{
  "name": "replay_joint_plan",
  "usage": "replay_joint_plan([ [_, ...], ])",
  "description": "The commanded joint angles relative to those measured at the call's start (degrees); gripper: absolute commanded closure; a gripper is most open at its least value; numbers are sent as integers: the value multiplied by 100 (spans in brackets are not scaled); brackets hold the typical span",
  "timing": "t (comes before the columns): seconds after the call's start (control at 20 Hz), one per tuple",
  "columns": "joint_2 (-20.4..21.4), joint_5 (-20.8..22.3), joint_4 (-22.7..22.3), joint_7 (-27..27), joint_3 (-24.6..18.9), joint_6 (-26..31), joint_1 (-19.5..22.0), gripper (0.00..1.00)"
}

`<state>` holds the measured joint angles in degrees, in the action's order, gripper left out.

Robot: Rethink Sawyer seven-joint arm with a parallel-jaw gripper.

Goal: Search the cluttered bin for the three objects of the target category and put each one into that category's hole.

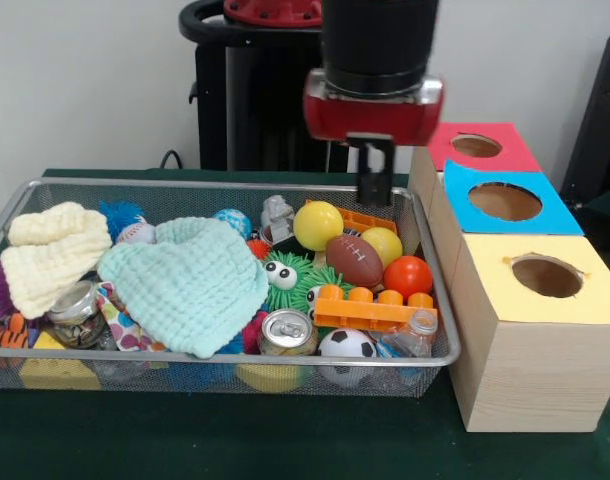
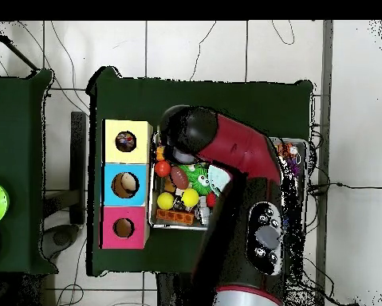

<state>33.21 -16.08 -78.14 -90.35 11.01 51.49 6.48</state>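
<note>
gripper point(image 1: 371, 172) above bin's point(image 1: 430, 290) far right corner, grip state unreadable | poised over football point(image 1: 354, 259), yellow ball point(image 1: 318, 225) | holes beside

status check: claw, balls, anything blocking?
Claw hangs above the bin's far right end, empty; open or shut unclear. Yellow ball, football and orange ball lie just below it. Green cloth covers the middle.

orange ball point(image 1: 408, 276), mint cloth point(image 1: 190, 282), yellow box point(image 1: 535, 330)
</note>
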Motion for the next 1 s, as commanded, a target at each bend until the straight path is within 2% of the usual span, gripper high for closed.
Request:
replay_joint_plan([
  [0.05,414,786,-1252,1659,-854,-382,858,100],
  [0.3,510,1341,-1372,1819,-1194,-720,1324,100],
  [0.5,530,1703,-1491,1520,-1439,-1025,1471,100],
  [0.7,512,1967,-1467,1215,-1595,-1073,1528,100],
  [0.75,517,2096,-1460,1126,-1693,-974,1595,0],
  [0.9,500,2179,-1446,1086,-1697,-1052,1580,0],
  [1.0,381,2217,-1396,865,-1747,-1205,1602,0],
])
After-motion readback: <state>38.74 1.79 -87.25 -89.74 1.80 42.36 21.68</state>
